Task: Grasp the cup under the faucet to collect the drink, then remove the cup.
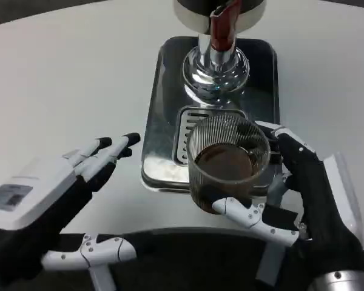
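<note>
Ribbed clear glass is what the right hand (303, 206) is wrapping around: the cup (229, 160), partly filled with dark drink, is sitting inside its grip, thumb curling across the near lower wall and fingers (285, 134) pressing the far right side. The cup is appearing over the front edge of the steel drip tray (164, 91), in front of the faucet (221, 27). The left hand (54, 200) is hovering well apart to the cup's left over the white table (67, 73), fingers spread, holding nothing.
</note>
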`<control>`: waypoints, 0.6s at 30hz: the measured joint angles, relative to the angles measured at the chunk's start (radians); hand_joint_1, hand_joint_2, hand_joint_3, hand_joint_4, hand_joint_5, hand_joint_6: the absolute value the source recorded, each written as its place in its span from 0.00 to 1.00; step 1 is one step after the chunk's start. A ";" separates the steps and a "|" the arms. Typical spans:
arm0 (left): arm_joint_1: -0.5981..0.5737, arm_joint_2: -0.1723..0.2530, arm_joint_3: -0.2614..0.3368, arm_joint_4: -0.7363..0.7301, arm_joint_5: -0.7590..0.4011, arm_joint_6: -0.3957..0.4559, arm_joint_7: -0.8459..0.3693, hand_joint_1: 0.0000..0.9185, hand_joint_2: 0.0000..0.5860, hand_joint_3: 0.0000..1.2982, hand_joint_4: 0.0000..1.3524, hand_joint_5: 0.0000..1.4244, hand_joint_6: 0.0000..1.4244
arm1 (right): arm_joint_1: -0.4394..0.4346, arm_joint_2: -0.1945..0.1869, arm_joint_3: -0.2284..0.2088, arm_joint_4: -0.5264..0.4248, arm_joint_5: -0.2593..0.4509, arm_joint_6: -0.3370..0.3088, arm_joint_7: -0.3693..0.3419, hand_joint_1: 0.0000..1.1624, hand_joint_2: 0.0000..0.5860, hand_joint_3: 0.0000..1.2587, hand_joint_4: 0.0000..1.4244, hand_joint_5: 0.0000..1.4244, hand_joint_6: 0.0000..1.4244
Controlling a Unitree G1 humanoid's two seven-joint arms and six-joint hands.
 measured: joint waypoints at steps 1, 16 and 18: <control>0.005 0.000 -0.001 -0.009 0.006 0.008 0.000 0.00 0.16 0.00 0.00 0.00 0.04 | 0.000 0.000 0.001 0.000 -0.002 0.000 0.000 0.71 0.39 0.59 0.60 0.74 0.83; 0.084 -0.001 0.022 -0.157 0.072 0.140 -0.046 0.00 0.16 0.00 0.00 0.00 0.01 | -0.001 -0.008 0.025 -0.026 -0.008 0.000 0.039 0.72 0.39 0.59 0.60 0.75 0.84; 0.091 -0.001 0.032 -0.166 0.072 0.144 -0.050 0.00 0.16 0.00 0.00 0.00 0.01 | -0.001 -0.009 0.030 -0.026 -0.008 0.000 0.045 0.72 0.39 0.59 0.60 0.75 0.84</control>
